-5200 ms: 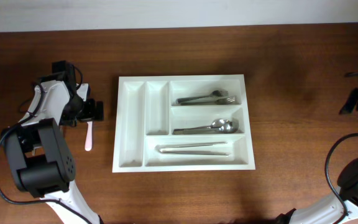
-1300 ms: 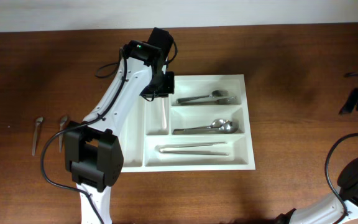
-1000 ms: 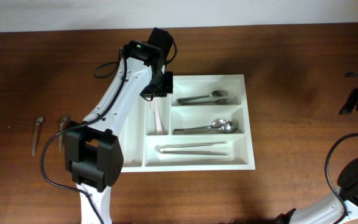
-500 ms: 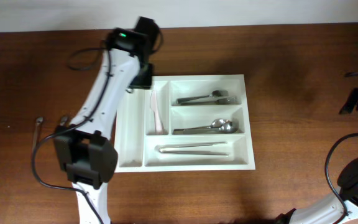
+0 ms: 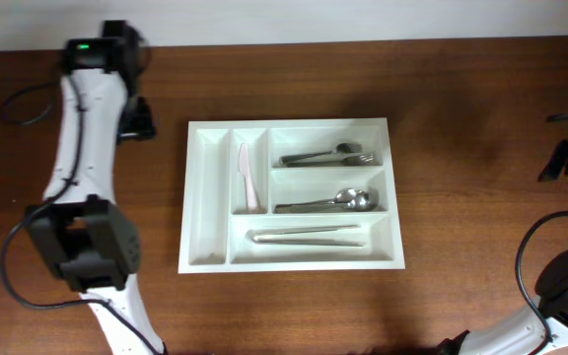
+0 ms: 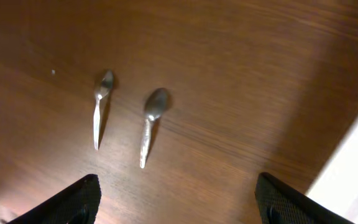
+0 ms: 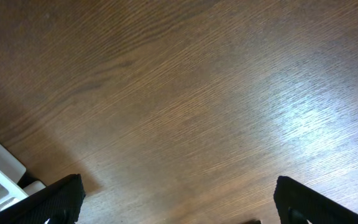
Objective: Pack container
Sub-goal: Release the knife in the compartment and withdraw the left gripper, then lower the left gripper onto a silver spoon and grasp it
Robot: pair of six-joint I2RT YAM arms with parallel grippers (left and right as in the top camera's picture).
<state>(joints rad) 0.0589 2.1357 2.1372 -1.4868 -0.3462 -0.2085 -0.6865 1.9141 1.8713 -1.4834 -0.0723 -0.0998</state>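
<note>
A dark brown wooden bench (image 5: 461,148) with fine, straight grain fills nearly the whole scene. Along its far edge a pale, plain wall (image 5: 363,20) shows as a narrow strip. Soft light leaves a bright sheen (image 7: 309,118) on one patch of the wood, and the far right corner lies in dimmer shade.

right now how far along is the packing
Done: forks, spoons, a long pale piece and a white knife lie in the tray. In hand: nothing; the left fingers are open and empty. Left: two loose spoons on the table.
</note>
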